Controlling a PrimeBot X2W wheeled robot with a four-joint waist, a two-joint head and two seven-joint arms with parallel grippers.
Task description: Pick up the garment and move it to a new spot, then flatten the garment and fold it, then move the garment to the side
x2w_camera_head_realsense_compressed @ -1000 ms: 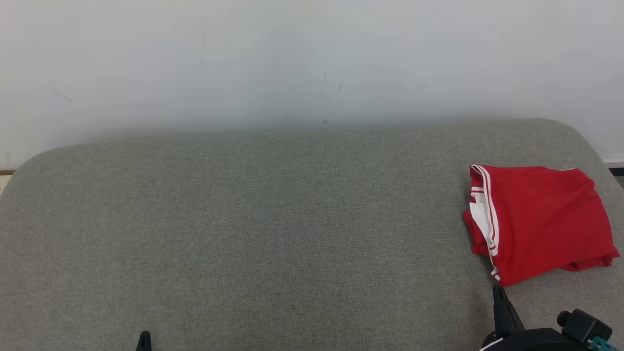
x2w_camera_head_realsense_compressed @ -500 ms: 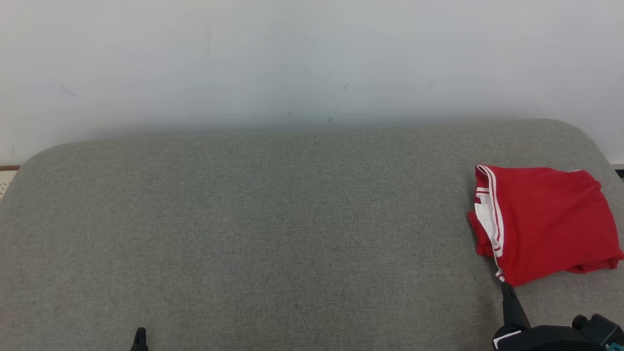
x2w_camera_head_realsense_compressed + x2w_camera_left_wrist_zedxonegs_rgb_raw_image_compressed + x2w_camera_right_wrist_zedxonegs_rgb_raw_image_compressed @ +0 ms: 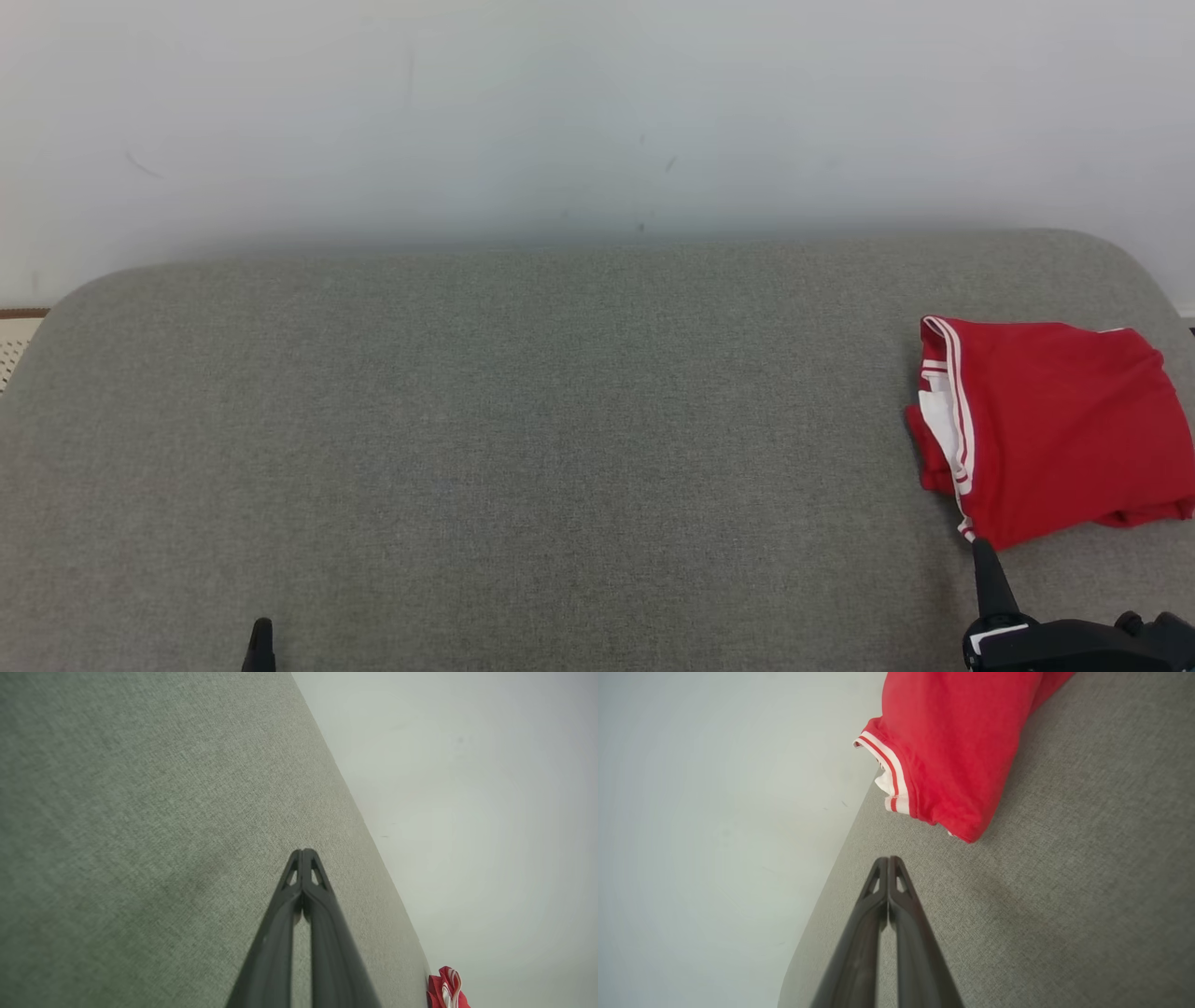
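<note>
Red garment (image 3: 1055, 425) with white-striped trim lies folded, slightly rumpled.

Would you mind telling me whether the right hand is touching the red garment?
Apart: the right wrist view shows grey surface between the shut right hand and the red garment.

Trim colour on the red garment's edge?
White trim with thin red stripes; best in right wrist view.

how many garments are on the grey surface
1. The folded red garment lies at the right end of the grey surface, just past the right gripper. Whether a second piece is tucked inside it cannot be told.
</note>
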